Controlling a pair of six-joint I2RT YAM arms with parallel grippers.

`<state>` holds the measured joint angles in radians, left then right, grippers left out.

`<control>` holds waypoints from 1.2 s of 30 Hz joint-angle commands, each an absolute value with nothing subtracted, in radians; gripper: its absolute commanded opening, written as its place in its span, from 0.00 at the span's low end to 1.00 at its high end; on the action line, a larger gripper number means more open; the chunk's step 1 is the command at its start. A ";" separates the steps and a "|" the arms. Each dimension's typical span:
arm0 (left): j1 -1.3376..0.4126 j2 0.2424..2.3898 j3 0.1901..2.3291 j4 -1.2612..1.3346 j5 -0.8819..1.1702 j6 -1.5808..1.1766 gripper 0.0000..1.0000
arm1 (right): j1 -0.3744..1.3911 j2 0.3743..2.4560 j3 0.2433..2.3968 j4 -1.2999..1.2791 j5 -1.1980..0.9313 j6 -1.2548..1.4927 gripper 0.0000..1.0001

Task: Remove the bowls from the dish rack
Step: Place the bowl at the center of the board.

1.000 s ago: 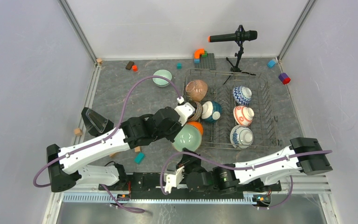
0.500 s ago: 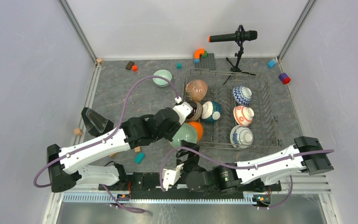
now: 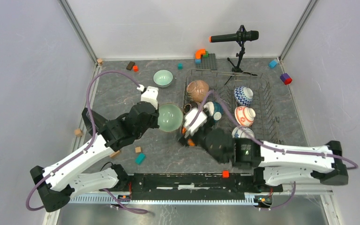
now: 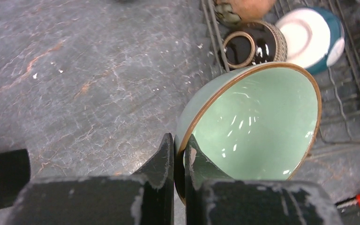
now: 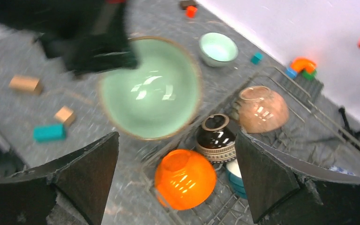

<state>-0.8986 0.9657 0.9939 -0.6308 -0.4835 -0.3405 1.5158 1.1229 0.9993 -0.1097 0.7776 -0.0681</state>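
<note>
Left gripper (image 4: 178, 145) is clamped on the green bowl (image 4: 258, 124), pinching the rim with one finger inside the wall and one outside. An edge pinch makes sense because the bowl is far wider than the jaws can span.

The bowl hangs ahead of the fingers, off the table (image 3: 122, 93) and just outside the rack (image 3: 265, 117). The rack's wire edge sits past the bowl's far rim.

Orientation: it's round, so there is no real long axis. The symmetry axis leans, with the mouth facing up and tipped away from the left gripper, toward the rack. It looks like a carry pose, and it needs levelling before set-down or it will land on its rim.

Right gripper (image 5: 177, 154) has its jaws wide apart and holds nothing. The orange bowl (image 5: 185, 179) sits directly below, between the fingers, at the rack corner. It's dome side up with the foot ring tilted towards the green bowl, so no rim is exposed. My guess is the wide opening is meant to take the green bowl's rim from the left gripper.

Striped bowl (image 5: 216, 138) is just beyond the orange one and looks to be touching it. Brown bowl (image 5: 262, 108) is further out, toward the right finger.

Risk: the two grippers are close together and the green bowl's rim is near the right gripper's left finger.
</note>
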 commanded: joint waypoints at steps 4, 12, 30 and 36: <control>-0.809 0.947 1.017 -0.573 -0.540 -0.595 0.02 | 1.211 1.023 0.952 -0.038 0.505 0.286 0.90; -0.770 0.942 1.017 -0.662 -0.471 -0.904 0.02 | 1.040 1.135 0.967 0.035 0.231 0.457 0.68; -0.770 0.958 0.980 -0.657 -0.429 -0.972 0.02 | 0.974 1.321 1.014 0.024 0.149 0.492 0.44; -0.770 0.958 0.961 -0.657 -0.448 -0.976 0.02 | 0.970 1.369 1.041 0.025 0.150 0.526 0.37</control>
<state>-0.7708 0.9684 0.9577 -0.7311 -0.4244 -0.9142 0.9768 1.3437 0.9787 -0.0082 0.1574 0.4900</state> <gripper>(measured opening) 0.078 0.392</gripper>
